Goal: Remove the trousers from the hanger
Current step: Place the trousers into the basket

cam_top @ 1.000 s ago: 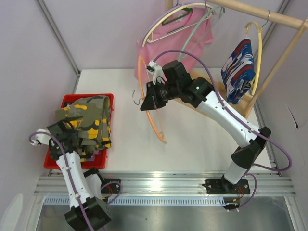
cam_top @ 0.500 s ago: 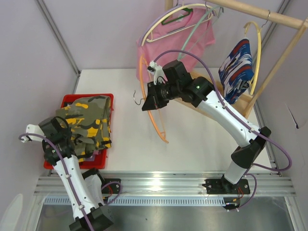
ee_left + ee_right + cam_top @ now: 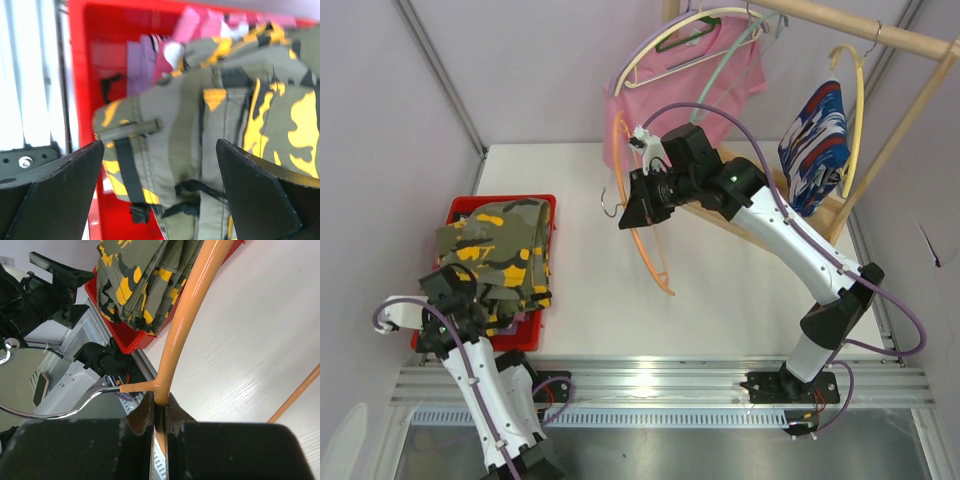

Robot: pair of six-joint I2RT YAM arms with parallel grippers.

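Observation:
The yellow-olive camouflage trousers (image 3: 500, 250) lie heaped in the red bin (image 3: 545, 205). My left gripper (image 3: 448, 290) hovers open at the bin's near end. In the left wrist view its gripper (image 3: 160, 192) straddles the trousers (image 3: 200, 130) without touching them. My right gripper (image 3: 638, 207) is shut on a bare orange hanger (image 3: 645, 245) held above the table. The right wrist view shows the gripper (image 3: 161, 407) pinching the hanger (image 3: 192, 315) just below its metal hook. A blue, white and red pair of trousers (image 3: 817, 145) hangs on a yellow hanger at the rack's right.
A plain pink T-shirt (image 3: 680, 85) hangs on the wooden rack (image 3: 880, 35) behind the right arm. Pink and purple cloth (image 3: 195, 22) shows under the camouflage pair in the bin (image 3: 85, 65). The bin sits at the table's left edge by the wall.
My left gripper let go of the camouflage trousers, opened wide and drew back to the bin's near end. The right gripper held the orange hanger almost still.

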